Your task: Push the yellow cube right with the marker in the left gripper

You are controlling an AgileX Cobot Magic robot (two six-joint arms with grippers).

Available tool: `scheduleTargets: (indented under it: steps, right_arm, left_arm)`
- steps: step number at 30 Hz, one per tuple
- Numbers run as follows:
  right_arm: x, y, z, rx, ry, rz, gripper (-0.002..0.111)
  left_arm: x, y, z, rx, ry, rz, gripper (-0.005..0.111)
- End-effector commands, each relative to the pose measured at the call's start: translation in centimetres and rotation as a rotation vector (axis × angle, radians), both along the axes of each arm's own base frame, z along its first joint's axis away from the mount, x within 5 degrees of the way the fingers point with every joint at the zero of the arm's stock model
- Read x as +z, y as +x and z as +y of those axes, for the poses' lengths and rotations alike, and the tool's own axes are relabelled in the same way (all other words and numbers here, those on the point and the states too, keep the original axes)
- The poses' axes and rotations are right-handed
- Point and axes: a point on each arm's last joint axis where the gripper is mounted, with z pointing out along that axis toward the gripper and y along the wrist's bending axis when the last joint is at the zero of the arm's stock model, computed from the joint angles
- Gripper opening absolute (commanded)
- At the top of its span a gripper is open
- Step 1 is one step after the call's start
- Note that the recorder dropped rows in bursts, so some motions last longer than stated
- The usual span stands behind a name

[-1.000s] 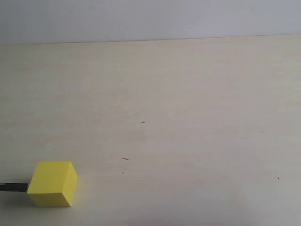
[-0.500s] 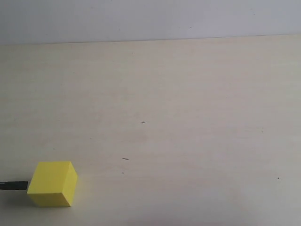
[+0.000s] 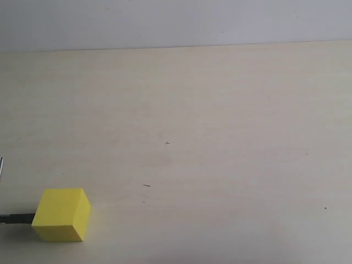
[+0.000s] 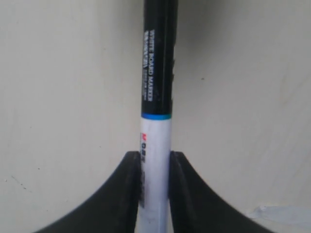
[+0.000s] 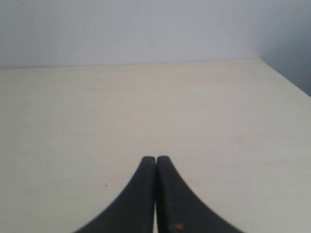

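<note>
Exterior view: only a short dark stub of marker (image 3: 17,218), cropped by the left frame edge and ending at the left face of the yellow cube (image 3: 60,214). Touching or just short of it, cannot tell. Also a thin grey sliver (image 3: 1,163) at that same edge, above the stub, too small to identify.

Left wrist view: far end of marker (image 4: 158,73) cropped by the frame; label print only partly legible, "WHITE BOARD MARKER".

Left gripper (image 4: 155,159) clenched on the white barrel, just behind the blue ring (image 4: 156,116), above the table (image 4: 73,97).

Right gripper (image 5: 155,162) pressed closed on nothing, tips touching, above the table.

Count: one cube, one marker, two grippers, one table.

Cube location: flat on the table at the near-left of the exterior view, well left of the small cross mark (image 3: 166,143) mid-table.

Versus 1.0 s and 0.5 s ago: cube in the same spot, same orientation — stub at the same height. New: the grey sliver at the left edge.
</note>
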Motion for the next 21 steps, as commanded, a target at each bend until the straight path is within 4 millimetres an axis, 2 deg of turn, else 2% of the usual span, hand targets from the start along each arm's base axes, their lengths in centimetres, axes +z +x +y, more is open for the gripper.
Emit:
scheduleTargets:
  steps: [1,4,6,11,13,17,21]
  right_arm:
    - [0.0,0.0,0.0,-0.003,0.005,-0.014,0.0]
    - [0.0,0.0,0.0,-0.003,0.005,-0.014,0.0]
    - [0.0,0.0,0.0,-0.003,0.005,-0.014,0.0]
    - [0.0,0.0,0.0,-0.003,0.005,-0.011,0.0]
    - [0.0,0.0,0.0,-0.003,0.005,-0.011,0.0]
    - [0.0,0.0,0.0,-0.003,0.005,-0.011,0.0]
    - [0.0,0.0,0.0,-0.003,0.005,-0.011,0.0]
  left_arm:
    - [-0.2,-0.4,-1.0,-0.011,-0.018,0.014,0.0]
    - [0.2,-0.5,-3.6,-0.069,-0.086,0.014,0.0]
    - [0.5,-0.8,-4.5,-0.059,-0.09,0.026,0.0]
    - [0.7,-1.3,-2.8,0.027,0.075,0.078,0.0]
    - [0.7,-1.4,-2.6,0.046,0.091,0.092,0.0]
    - [0.6,-1.0,-3.4,0.064,0.0,0.047,0.0]
    - [1.0,-0.4,-5.5,0.105,-0.157,0.001,0.0]
